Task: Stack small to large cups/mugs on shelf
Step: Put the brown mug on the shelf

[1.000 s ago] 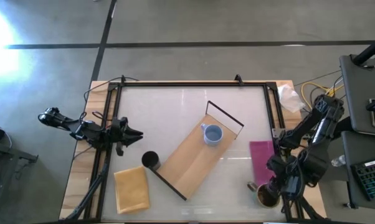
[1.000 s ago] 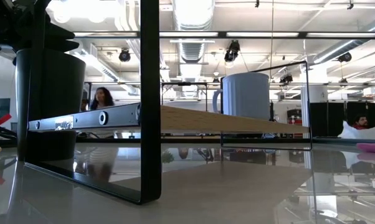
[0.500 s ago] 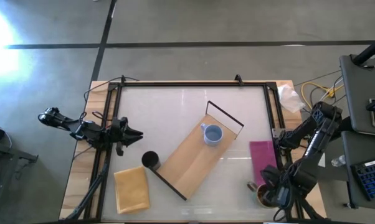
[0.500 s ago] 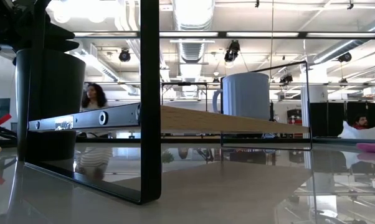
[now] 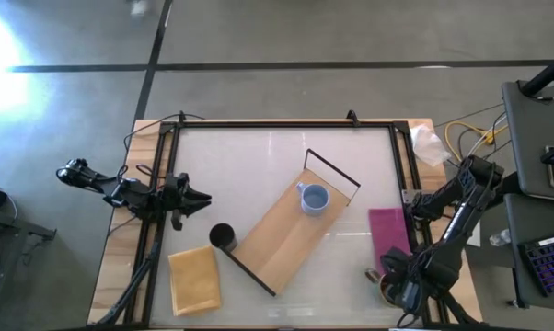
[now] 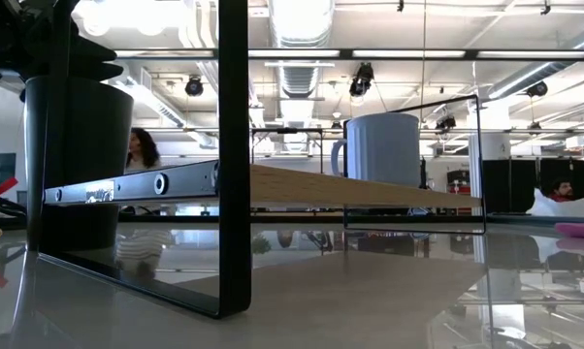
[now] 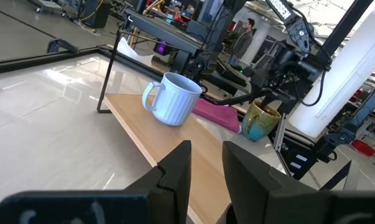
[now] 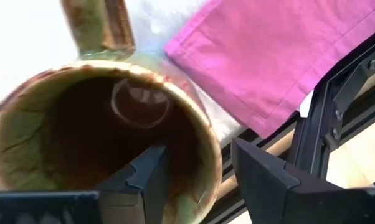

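Note:
The light blue mug (image 5: pixel 312 199) (image 6: pixel 384 147) stands upright on the tan shelf board (image 5: pixel 282 241), toward its far end. The small black cup (image 5: pixel 222 237) (image 6: pixel 74 160) stands on the table by the shelf's near-left frame. The glossy brown mug (image 8: pixel 100 130) (image 7: pixel 261 121) stands at the table's near right corner, its handle (image 5: pixel 373 274) pointing to the far side. My right gripper (image 8: pixel 200 177) is open above it, one finger inside the mug and one outside its wall; I cannot tell whether they touch. My left gripper (image 5: pixel 203 196) waits at the left edge, fingers slightly apart.
A pink cloth (image 5: pixel 387 234) lies just beyond the brown mug. A yellow-tan pad (image 5: pixel 194 279) lies at the near left. Black frames (image 5: pixel 332 171) (image 6: pixel 234 155) stand at both ends of the shelf. The table's metal rail (image 8: pixel 324 124) runs close by the right gripper.
My right gripper has moved toward the near edge and a little toward the left, coming over the brown mug and covering most of it in the high view. The mugs, the cup and the shelf have stayed where they were.

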